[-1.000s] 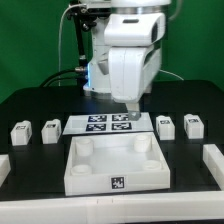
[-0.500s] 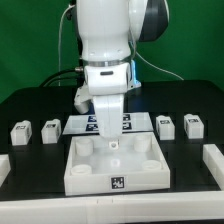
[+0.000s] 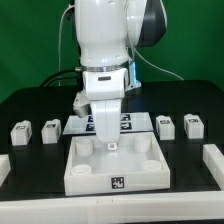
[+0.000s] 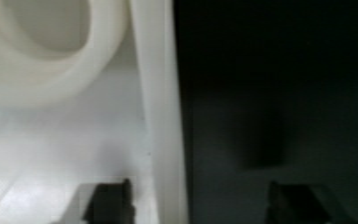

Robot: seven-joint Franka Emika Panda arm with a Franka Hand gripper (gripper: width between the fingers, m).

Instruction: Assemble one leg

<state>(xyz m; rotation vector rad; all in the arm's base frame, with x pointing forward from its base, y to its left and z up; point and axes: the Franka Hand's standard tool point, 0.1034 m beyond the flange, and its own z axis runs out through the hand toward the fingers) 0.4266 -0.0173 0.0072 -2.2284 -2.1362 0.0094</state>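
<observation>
White leg (image 3: pixel 166 126) with black-and-white square tag, white tray (image 3: pixel 90 182), black table (image 3: pixel 35 100), green backdrop (image 3: pixel 30 40)

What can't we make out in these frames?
- Exterior view: white robot arm hides flat white marker board's middle.
- Exterior view: gripper blends into large white square tray; contact unclear.
- Wrist view: blurred; dark fingertips cut by frame edge.
- Exterior view: small white plastic legs' tags unreadably small.
</observation>
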